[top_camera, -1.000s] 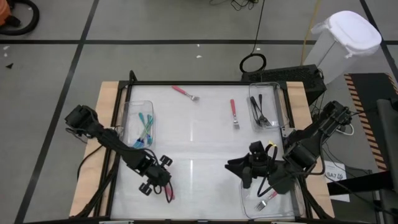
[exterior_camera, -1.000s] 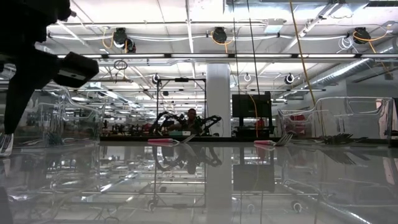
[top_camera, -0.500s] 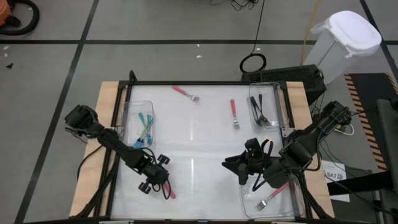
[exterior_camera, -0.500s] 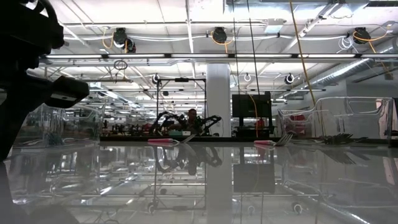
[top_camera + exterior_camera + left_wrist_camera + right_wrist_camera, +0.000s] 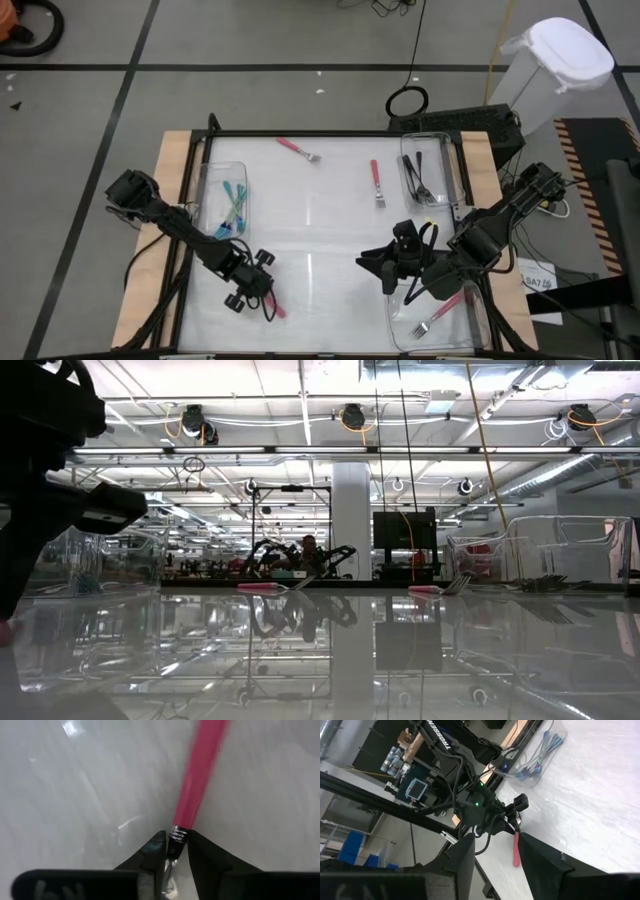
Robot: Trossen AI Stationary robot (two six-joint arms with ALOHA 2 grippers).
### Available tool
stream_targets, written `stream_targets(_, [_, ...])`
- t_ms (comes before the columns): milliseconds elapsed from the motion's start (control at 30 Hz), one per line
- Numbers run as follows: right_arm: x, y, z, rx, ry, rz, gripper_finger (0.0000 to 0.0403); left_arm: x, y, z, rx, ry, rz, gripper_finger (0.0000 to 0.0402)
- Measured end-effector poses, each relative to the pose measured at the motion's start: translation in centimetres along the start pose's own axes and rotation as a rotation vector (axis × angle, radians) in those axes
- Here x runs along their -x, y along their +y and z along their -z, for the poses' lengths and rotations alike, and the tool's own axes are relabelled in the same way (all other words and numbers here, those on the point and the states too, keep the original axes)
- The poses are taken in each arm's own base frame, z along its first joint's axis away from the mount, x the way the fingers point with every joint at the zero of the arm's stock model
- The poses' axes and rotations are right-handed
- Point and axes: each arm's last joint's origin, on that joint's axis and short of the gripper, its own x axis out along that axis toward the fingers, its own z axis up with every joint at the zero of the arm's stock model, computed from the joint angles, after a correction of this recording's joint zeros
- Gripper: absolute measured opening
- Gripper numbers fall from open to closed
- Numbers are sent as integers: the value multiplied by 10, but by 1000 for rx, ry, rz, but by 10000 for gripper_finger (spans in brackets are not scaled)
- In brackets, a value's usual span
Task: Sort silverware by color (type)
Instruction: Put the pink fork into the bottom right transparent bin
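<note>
Silverware lies scattered over the white table (image 5: 320, 250), some of it already in clear bins. At the left side, a clear bin (image 5: 207, 195) holds several teal-handled forks (image 5: 236, 205). Just in front of that bin, near the table's front edge, the left gripper (image 5: 262, 298) is down at the surface with its fingers (image 5: 150, 855) narrowed around the metal neck of a pink-handled fork (image 5: 197, 775); the wrist view shows the neck pinched between the two dark tips and the pink handle reaching away from them over the table. From above, that fork's handle shows as a short pink streak just beyond the gripper.

Farther back, near the table's rear edge, a second pink fork (image 5: 297, 149) lies loose and slanted. To its right, well apart, a third pink fork (image 5: 376, 182) lies almost straight front to back, tines toward the front. Just beside it, a bin at the back right (image 5: 440, 150) holds the black forks (image 5: 417, 178).

The right gripper (image 5: 372, 270) hovers over the table's front right part, pointing toward the left arm, jaws standing partly apart with nothing between them. In front of it, a third bin (image 5: 400, 335) at the front right corner holds another pink-handled fork (image 5: 436, 318), partly hidden by the arm
</note>
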Motion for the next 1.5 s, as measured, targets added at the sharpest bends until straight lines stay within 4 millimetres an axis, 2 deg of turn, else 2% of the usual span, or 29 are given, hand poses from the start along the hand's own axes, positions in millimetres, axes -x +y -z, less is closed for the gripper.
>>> stream_targets(200, [0, 0, 0, 0, 0, 0, 148, 2, 0, -7, 15, -15, -5, 23])
stream_targets(400, [0, 0, 0, -1, -2, 1, 148, 8, -1, -19, 59, -20, -8, 22])
stream_targets(567, [-4, 0, -5, -10, -19, 2, 148, 23, -1, -41, 102, -57, -32, 22])
stream_targets(767, [-9, 1, -13, -13, -51, -12, 148, 53, -1, -70, 135, -91, -136, 22])
stream_targets(1133, [-24, -5, -30, -254, -85, 21, 148, 118, 8, -119, 283, -256, -303, 22])
stream_targets(1333, [-25, -5, -28, -348, -1, 6, 148, 152, 18, -138, 338, -346, -310, 22])
stream_targets(1500, [-25, -4, -26, -366, 68, -4, 148, 179, 27, -144, 375, -353, -325, 21])
